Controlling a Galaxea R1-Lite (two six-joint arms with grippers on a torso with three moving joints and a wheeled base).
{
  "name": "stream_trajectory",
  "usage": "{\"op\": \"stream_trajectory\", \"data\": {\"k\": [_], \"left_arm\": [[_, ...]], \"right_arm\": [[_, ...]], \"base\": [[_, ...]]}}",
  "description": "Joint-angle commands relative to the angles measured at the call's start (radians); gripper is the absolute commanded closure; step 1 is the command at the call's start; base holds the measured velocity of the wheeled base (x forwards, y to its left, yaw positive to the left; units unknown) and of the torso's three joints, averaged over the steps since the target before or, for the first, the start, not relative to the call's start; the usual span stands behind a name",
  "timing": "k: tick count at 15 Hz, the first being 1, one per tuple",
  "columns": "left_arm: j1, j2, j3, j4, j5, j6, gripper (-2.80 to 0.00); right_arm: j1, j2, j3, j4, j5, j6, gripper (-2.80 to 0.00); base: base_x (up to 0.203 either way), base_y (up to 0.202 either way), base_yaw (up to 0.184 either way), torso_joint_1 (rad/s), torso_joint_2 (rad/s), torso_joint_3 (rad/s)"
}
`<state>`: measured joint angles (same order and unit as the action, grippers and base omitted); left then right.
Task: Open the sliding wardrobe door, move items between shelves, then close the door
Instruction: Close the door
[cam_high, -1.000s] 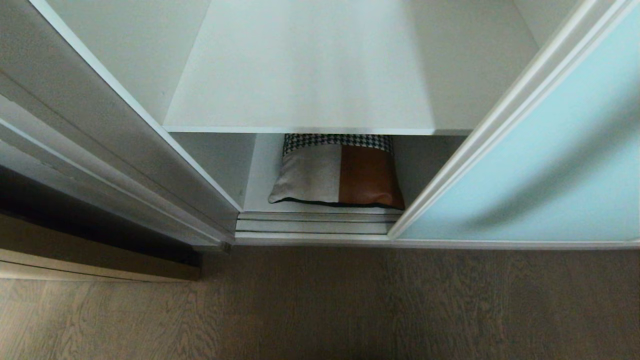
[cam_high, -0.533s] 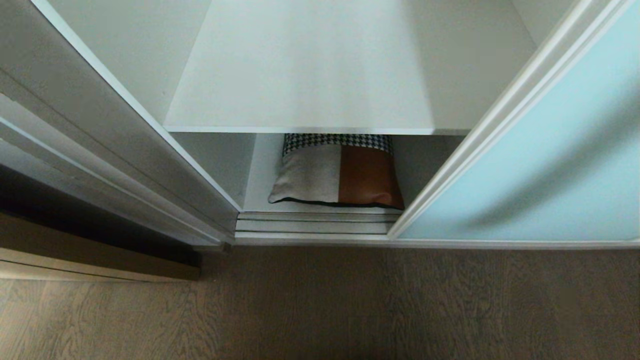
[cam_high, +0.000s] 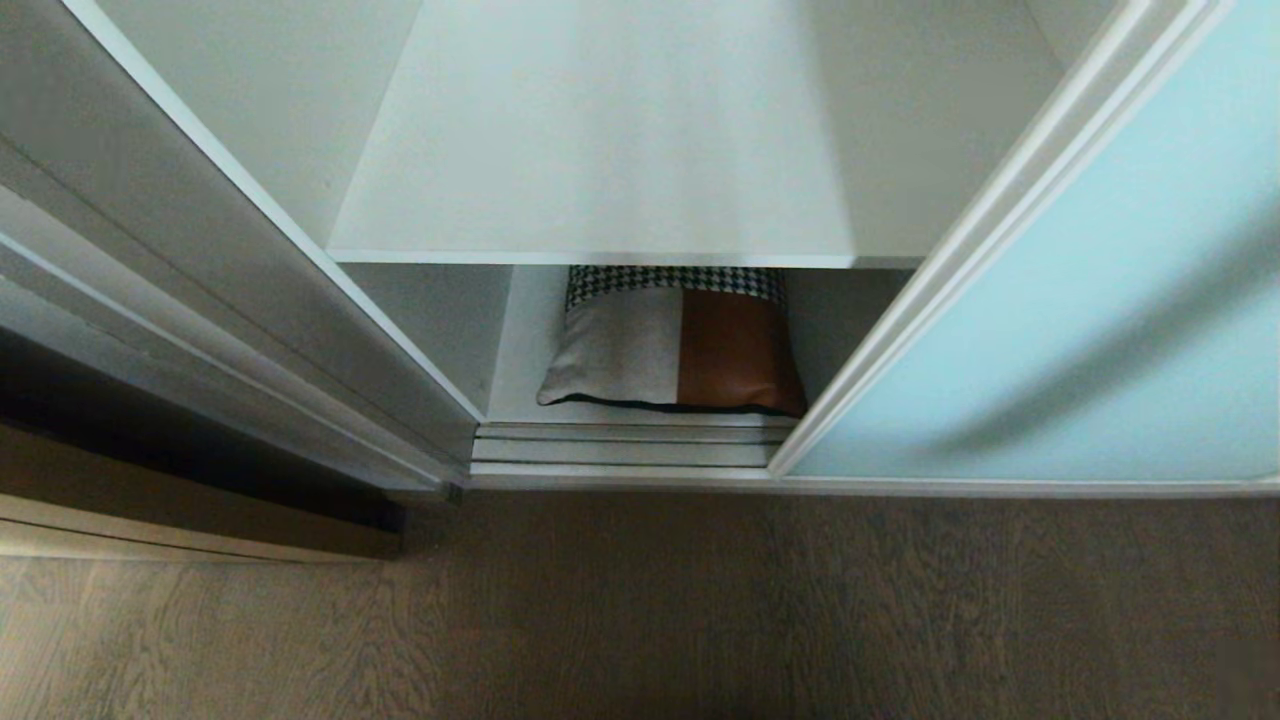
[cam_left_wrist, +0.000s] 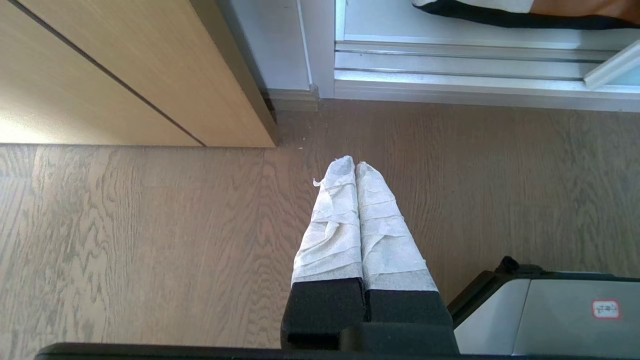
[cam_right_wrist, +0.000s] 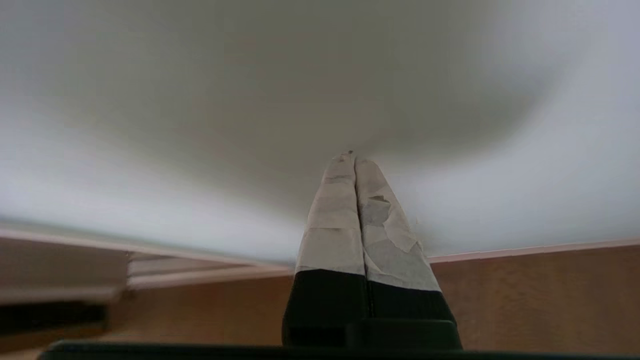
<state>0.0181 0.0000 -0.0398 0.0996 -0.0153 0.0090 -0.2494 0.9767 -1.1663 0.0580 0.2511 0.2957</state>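
Now the sliding wardrobe door (cam_high: 1050, 330) sits slightly further left than a second ago, its silver-white frame edge covering a little more of the opening and reaching the cushion's right corner. My right gripper (cam_right_wrist: 354, 159) has its taped fingers pressed together, empty, with the tips right at the door's pale frosted panel; whether they actually touch I cannot tell. My left gripper (cam_left_wrist: 355, 165) hangs over the wood floor (cam_high: 640, 610) with its fingers also together and nothing between them, near the bottom track (cam_left_wrist: 470, 65). The patchwork cushion (cam_high: 675, 345) has not moved: it lies flat on the lower shelf (cam_high: 525, 340), partly tucked under the upper shelf (cam_high: 600, 140), showing a houndstooth strip at the back, a cream panel on the left, rust-brown leather on the right and black piping along the front edge.
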Motion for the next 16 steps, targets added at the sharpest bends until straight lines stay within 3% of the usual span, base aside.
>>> {"op": "stream_trajectory", "data": {"k": [1,5,7,16], "left_arm": [[0.000,0.002,0.000,0.000,0.002,0.000,0.00],[0.000,0.002,0.000,0.000,0.000,0.000,0.00],[0.000,0.002,0.000,0.001,0.000,0.000,0.00],[0.000,0.002,0.000,0.000,0.001,0.000,0.00]], "right_arm": [[0.040,-0.025,0.013,0.007,0.004,0.003,0.00],[0.074,-0.085,0.049,0.012,0.196,-0.002,0.00],[0.082,-0.097,0.067,0.013,0.252,-0.001,0.00],[0.153,-0.301,0.185,0.014,0.260,-0.010,0.00]], "base": [[0.000,0.000,0.000,0.000,0.00,0.000],[0.000,0.000,0.000,0.000,0.00,0.000],[0.000,0.000,0.000,0.000,0.00,0.000],[0.000,0.000,0.000,0.000,0.00,0.000]]}}
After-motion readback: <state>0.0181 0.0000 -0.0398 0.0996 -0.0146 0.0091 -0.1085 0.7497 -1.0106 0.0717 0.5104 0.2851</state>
